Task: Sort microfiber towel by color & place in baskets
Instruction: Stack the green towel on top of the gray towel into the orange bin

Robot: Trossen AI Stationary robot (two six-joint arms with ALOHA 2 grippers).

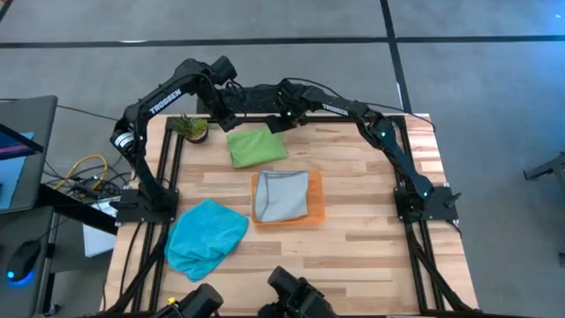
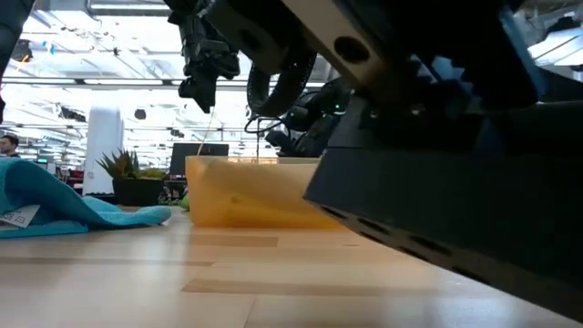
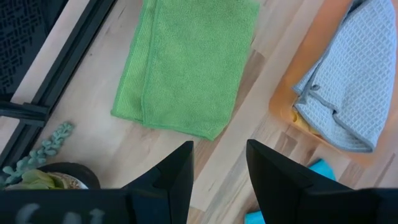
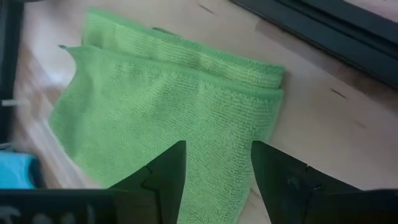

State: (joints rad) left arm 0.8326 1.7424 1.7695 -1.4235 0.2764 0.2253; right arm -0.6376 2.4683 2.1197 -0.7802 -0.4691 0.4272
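At the far edge of the worktop (image 1: 353,190) both my arms are bunched together over the green towel (image 1: 256,146), neither one touching it. Left gripper (image 3: 219,171) hangs above the towel's left end with its fingers (image 3: 180,171) parted to a moderate gap and nothing between them; right gripper (image 4: 217,171) hovers over the same towel from the other side, likewise spread and empty. Green towel lies folded flat on the wood, just beside the potted plant (image 1: 191,128) and a little back from the orange tray (image 1: 315,205). Tray sits mid-worktop and already carries a grey towel (image 1: 282,194), rumpled, filling most of it, one edge riding over the rim in the left wrist view (image 3: 348,81). Blue towel (image 1: 205,235) is heaped at the near left corner, almost touching the tray and untouched by either arm. My read on progress: one towel of three is binned, so roughly a third done. Green looks like the piece in hand, with the grasp not yet made; blue is left after that. I see only the one tray, so I cannot tell where the other colours are meant to go. Low view adds little: tray wall (image 2: 237,200), blue towel (image 2: 73,205) and potted plant are visible, the right side blocked by arm housing.
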